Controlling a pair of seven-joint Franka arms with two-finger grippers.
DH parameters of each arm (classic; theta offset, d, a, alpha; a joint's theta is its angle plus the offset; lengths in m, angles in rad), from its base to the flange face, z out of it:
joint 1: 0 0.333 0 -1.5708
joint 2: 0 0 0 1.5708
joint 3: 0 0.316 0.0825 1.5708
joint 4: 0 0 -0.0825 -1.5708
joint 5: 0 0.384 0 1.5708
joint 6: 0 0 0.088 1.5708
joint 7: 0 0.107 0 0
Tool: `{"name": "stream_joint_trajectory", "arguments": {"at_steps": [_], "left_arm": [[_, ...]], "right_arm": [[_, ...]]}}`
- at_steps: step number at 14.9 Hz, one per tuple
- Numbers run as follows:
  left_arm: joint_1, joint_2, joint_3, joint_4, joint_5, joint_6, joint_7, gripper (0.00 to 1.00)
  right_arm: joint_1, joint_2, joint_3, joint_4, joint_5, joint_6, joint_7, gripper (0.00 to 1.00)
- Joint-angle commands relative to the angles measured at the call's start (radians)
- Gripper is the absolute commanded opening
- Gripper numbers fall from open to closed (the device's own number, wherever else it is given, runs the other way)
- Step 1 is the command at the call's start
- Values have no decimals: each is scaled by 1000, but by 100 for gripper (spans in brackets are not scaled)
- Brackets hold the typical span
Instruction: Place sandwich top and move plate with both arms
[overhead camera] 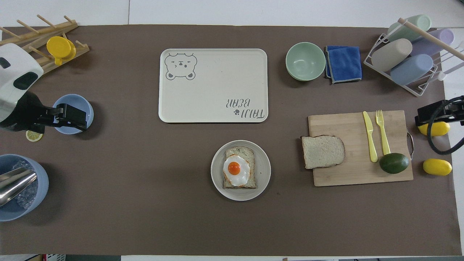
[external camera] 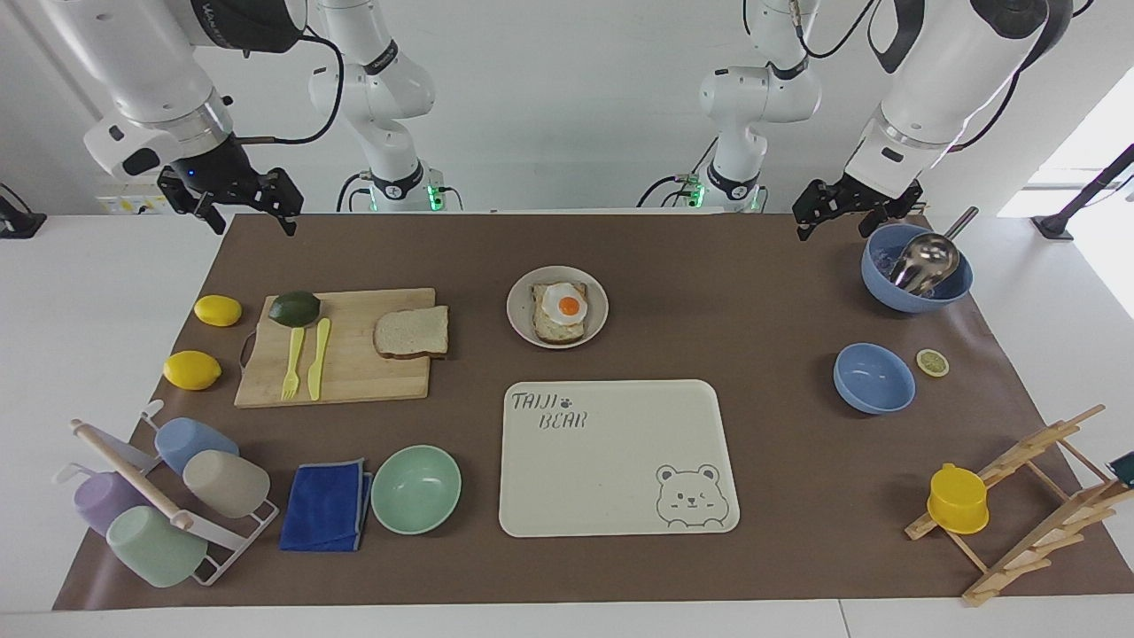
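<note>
The sandwich top [external camera: 410, 333] [overhead camera: 322, 152], a plain bread slice, lies on the wooden cutting board [external camera: 354, 377] [overhead camera: 348, 174], overhanging the edge nearest the plate. The plate [external camera: 599, 306] [overhead camera: 263, 170] sits mid-table and holds a toast slice with a fried egg [external camera: 561, 310] [overhead camera: 237, 170]. My right gripper [external camera: 252, 223] [overhead camera: 422, 117] is open and empty, raised over the right arm's end of the table near a lemon. My left gripper [external camera: 833, 229] [overhead camera: 78, 117] is open and empty, raised at the left arm's end, over the small blue bowl [external camera: 873, 378] [overhead camera: 72, 108] as seen from overhead.
The cream bear-print tray [external camera: 611, 461] [overhead camera: 214, 85] lies farther from the robots than the plate. A green bowl [external camera: 416, 488], blue cloth [external camera: 326, 505] and cup rack [external camera: 159, 496] are beside it. An avocado [external camera: 294, 307], a fork and a knife share the board. Two lemons, a large blue bowl with ladle [external camera: 917, 266] and a wooden rack [external camera: 1019, 505] stand at the ends.
</note>
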Motion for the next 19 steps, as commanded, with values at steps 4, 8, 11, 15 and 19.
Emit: {"name": "stream_joint_trajectory", "arguments": {"at_steps": [4, 8, 11, 15, 19], "left_arm": [[8, -19, -2, -9, -8, -14, 9, 100], [8, -19, -2, -9, -8, -14, 9, 100], [8, -19, -2, -9, -8, -14, 9, 100], [8, -19, -2, -9, -8, -14, 9, 100], [8, -19, -2, -9, -8, -14, 9, 100]], "right_arm": [[-6, 4, 1, 6, 19, 3, 10, 100], [-3, 1, -19, 0, 17, 0, 6, 100], [0, -4, -18, -4, 19, -4, -2, 100], [25, -24, 2, -55, 17, 49, -99, 100], [30, -25, 5, -69, 66, 96, -99, 100]]}}
